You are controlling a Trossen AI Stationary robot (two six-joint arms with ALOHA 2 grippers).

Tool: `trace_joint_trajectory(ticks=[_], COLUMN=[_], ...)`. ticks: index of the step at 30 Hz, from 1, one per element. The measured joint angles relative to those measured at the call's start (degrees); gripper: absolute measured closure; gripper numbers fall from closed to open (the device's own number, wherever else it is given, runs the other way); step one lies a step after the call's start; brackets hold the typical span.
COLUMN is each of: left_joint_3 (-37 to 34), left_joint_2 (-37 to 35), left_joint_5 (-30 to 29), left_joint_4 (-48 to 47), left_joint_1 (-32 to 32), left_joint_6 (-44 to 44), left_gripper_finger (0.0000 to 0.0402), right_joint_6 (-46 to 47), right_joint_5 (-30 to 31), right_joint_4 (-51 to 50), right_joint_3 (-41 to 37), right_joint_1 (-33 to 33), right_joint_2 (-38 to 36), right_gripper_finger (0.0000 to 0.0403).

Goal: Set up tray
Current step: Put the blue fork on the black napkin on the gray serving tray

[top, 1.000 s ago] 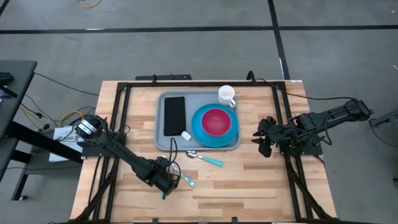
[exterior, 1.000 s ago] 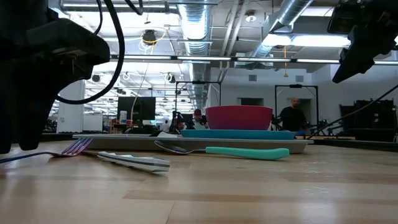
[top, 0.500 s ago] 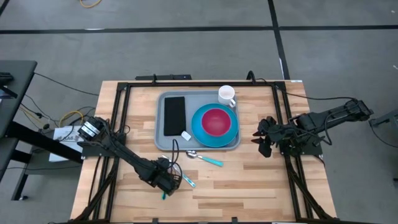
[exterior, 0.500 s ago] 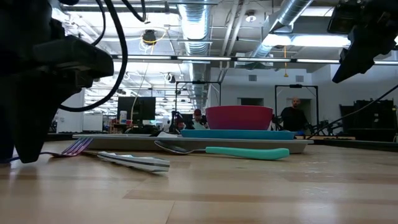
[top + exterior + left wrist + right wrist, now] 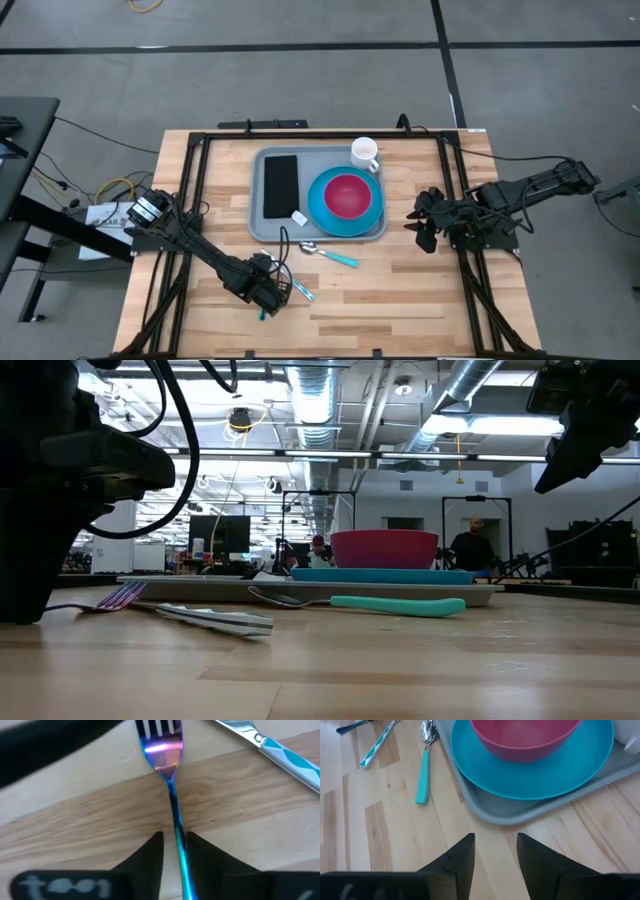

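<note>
An iridescent fork (image 5: 167, 755) with a blue handle lies flat on the wood at the table's near left; its tines (image 5: 122, 596) rest on the table. My left gripper (image 5: 174, 839) (image 5: 270, 292) is low over it and narrowly open, one finger on each side of the handle (image 5: 173, 805). I cannot tell whether a finger touches the handle. The grey-blue tray (image 5: 300, 165) holds a black napkin (image 5: 280, 186), a blue plate (image 5: 372, 212), a pink bowl (image 5: 347, 195) and a white mug (image 5: 365, 153). My right gripper (image 5: 418, 218) (image 5: 495, 842) waits open, right of the tray.
A knife with a teal-and-white handle (image 5: 301, 290) (image 5: 280, 750) lies just right of the fork. A teal-handled spoon (image 5: 332, 256) (image 5: 424, 765) lies in front of the tray's near rim. Black frame rails run along the table's sides. Bare wood stretches along the near edge.
My left gripper has sunk lower toward the table over the fork's handle. The fork, knife and spoon have stayed where they were.
</note>
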Motion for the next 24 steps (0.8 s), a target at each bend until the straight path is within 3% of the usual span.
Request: trace_joint_trajectory(ticks=[6,13,24], left_joint_3=[0.0,-0.1,-0.3], left_joint_2=[0.0,-1.5,-12.8], left_joint_5=[0.1,1.2,-6.7], left_joint_4=[-0.3,-0.9,-14.9], left_joint_1=[0.0,0.1,0.1], left_joint_6=[0.2,1.8,-4.6], left_gripper_finger=[0.0394,0.0397,0.04], right_joint_6=[0.0,0.0,0.0], right_joint_5=[0.0,0.0,0.0], right_joint_4=[0.0,0.0,-0.1], right_joint_3=[0.0,0.0,0.0], right_joint_1=[0.0,0.0,0.0], right_joint_2=[0.0,0.0,0.0], right_gripper_finger=[0.0265,0.0265,0.0265])
